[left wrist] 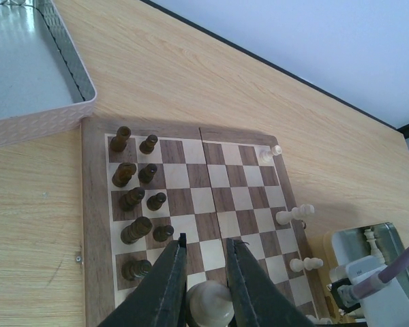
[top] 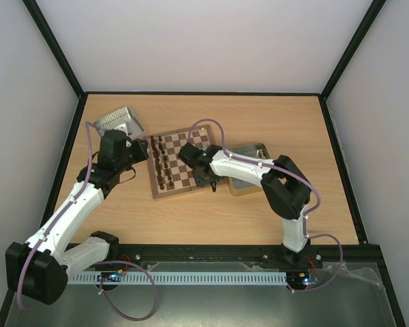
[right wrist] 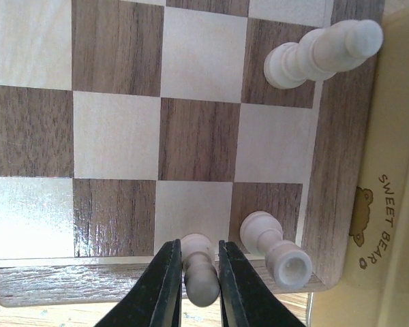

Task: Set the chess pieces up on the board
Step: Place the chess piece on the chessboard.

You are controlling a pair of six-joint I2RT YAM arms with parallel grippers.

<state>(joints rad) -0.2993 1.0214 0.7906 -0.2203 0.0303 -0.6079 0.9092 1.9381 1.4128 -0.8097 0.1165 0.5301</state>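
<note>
The board (top: 165, 194) lies mid-table, with dark pieces (top: 162, 163) in two columns on its left side. My left gripper (left wrist: 206, 240) is shut on a rounded cream piece (left wrist: 208, 306), held above the board's near squares beside the dark pieces (left wrist: 133, 197). My right gripper (right wrist: 199, 245) straddles a cream pawn (right wrist: 199, 269) that stands on a light square in the board's last row. Thin gaps show on both sides of the pawn, so the jaws stand slightly open. A cream rook-like piece (right wrist: 276, 246) stands on the corner square beside it. A taller cream piece (right wrist: 320, 51) stands further along that edge.
A shiny metal tin (top: 119, 121) sits off the board's back-left corner. A second tin (top: 249, 160) with a yellow "Sweet Bear" lining (right wrist: 388, 204) touches the board's right edge and holds a cream piece (left wrist: 371, 238). More cream pieces (left wrist: 294, 216) stand along the board's right edge.
</note>
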